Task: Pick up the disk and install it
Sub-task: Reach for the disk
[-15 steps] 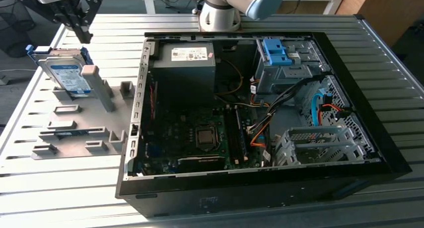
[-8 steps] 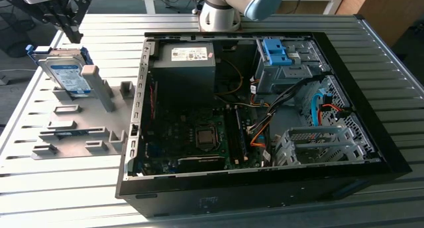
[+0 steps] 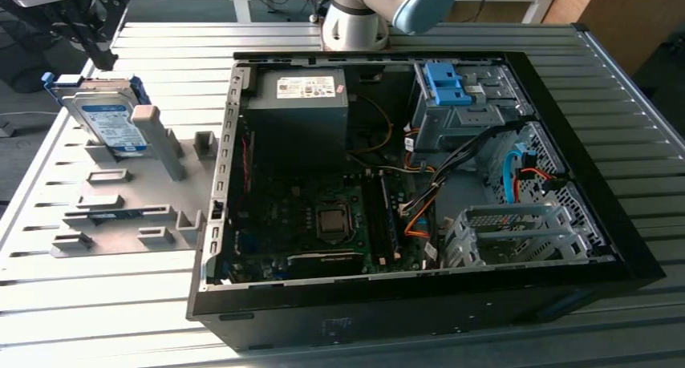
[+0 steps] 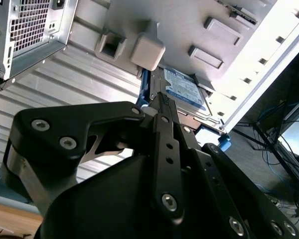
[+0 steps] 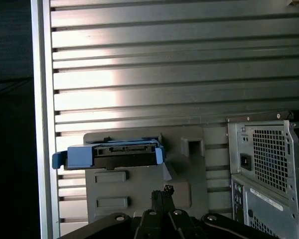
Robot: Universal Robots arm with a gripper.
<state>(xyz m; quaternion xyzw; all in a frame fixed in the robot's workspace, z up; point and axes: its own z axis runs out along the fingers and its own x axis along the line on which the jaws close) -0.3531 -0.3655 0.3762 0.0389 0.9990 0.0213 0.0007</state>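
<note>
The disk [image 3: 111,121] is a silver drive with a white-and-blue label in a blue plastic frame. It stands on edge, leaning in a grey holder plate [image 3: 128,216] on the table at the exterior view's left. My gripper [image 3: 105,61] hangs just above the disk's top edge, apart from it, with its fingers together and nothing between them. In the second wrist view the black fingertips [image 4: 159,99] point at the disk [image 4: 185,89]. The first wrist view has the disk [image 5: 114,153] end-on beyond the fingertips [image 5: 162,192].
An open computer case [image 3: 599,248] lies beside the holder, with a motherboard [image 3: 321,224], a grey power-supply box [image 3: 300,103] and a blue bracket [image 3: 447,83] on the drive cage. The arm's base [image 3: 355,23] stands behind the case. The slatted table edge [image 5: 40,124] runs close to the holder.
</note>
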